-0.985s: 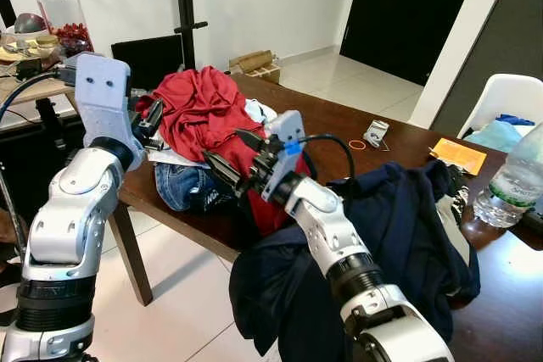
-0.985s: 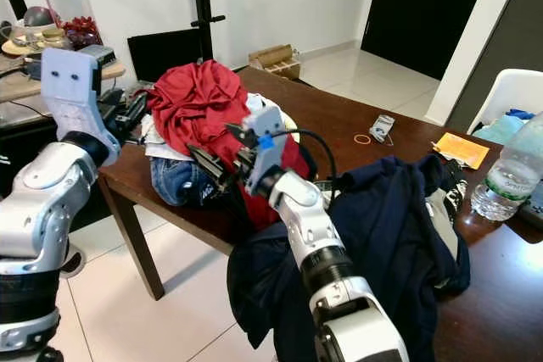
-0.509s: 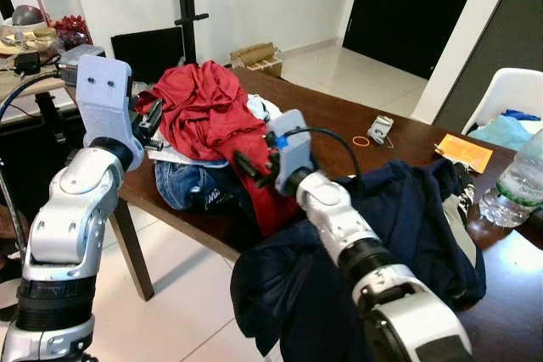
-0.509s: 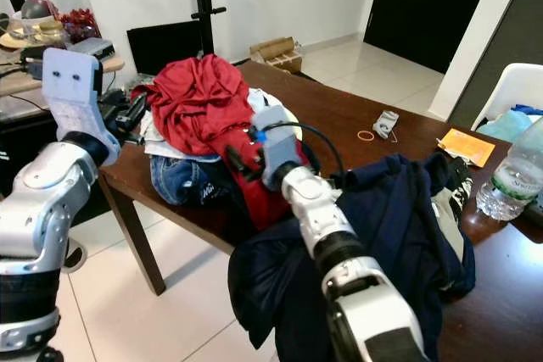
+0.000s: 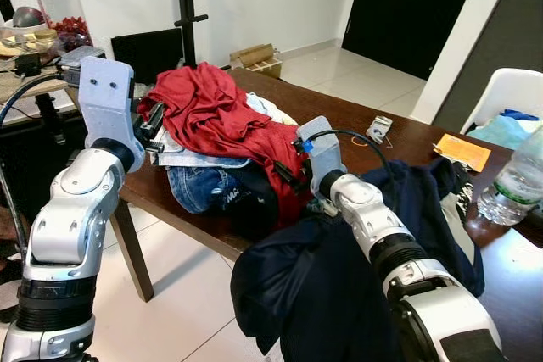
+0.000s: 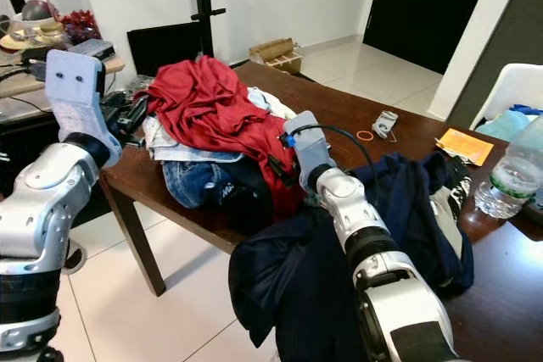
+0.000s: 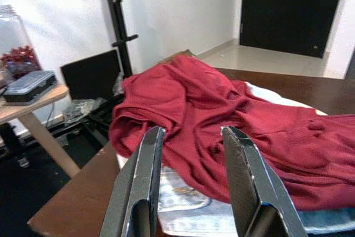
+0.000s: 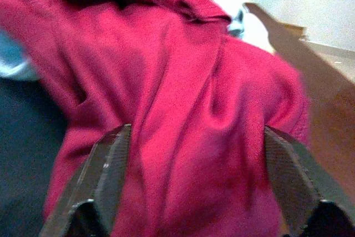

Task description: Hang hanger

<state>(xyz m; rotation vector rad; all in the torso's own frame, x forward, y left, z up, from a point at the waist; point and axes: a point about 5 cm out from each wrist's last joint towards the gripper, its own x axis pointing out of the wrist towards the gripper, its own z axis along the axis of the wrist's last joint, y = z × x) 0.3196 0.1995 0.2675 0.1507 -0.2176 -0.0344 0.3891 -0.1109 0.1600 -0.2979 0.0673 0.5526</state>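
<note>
Barely begun: right hand (image 8: 194, 192) spread wide against the red shirt (image 5: 221, 116), left hand (image 7: 191, 184) released, nothing hung.

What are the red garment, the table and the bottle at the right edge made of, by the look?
Red garment: soft matte knit, likely cotton jersey; it drapes in loose folds without sheen. Table: dark brown wood or wood veneer, glossy; it reflects light near the bottle. Bottle: clear thin plastic, seemingly; see-through ribbed body with a label band.
</note>
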